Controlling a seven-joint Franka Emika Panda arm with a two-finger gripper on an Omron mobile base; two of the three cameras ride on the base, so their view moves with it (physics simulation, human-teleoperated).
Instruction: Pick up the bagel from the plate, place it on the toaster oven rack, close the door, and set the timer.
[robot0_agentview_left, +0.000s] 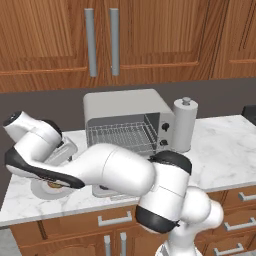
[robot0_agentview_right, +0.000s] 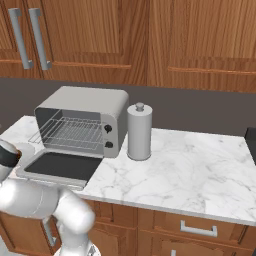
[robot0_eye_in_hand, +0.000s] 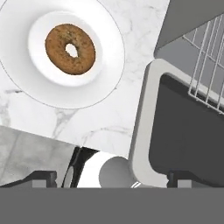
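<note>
While on plate (robot0_eye_in_hand: 94, 94) — bagel (robot0_eye_in_hand: 70, 49), centred

A robot arm (robot0_agentview_left: 120, 172) built of smooth, glossy white rounded segments, thick and bulbous, linked by dark, nearly black bands at the joints. The gripper (robot0_eye_in_hand: 111, 177) ends in two small dark, blocky finger tips (robot0_eye_in_hand: 41, 177).

light: even, soft, bright, source not discernible | shadows: faint under the plate (robot0_eye_in_hand: 109, 83) in hand view; toaster oven (robot0_agentview_right: 85, 107) cavity darker inside | glare: none; door (robot0_eye_in_hand: 183, 131) glass reads flat dark | focus: sharp throughout, no blur | edges: rendered, slightly jagged on rack (robot0_agentview_left: 120, 136) wires; no visible edge distortion
</note>
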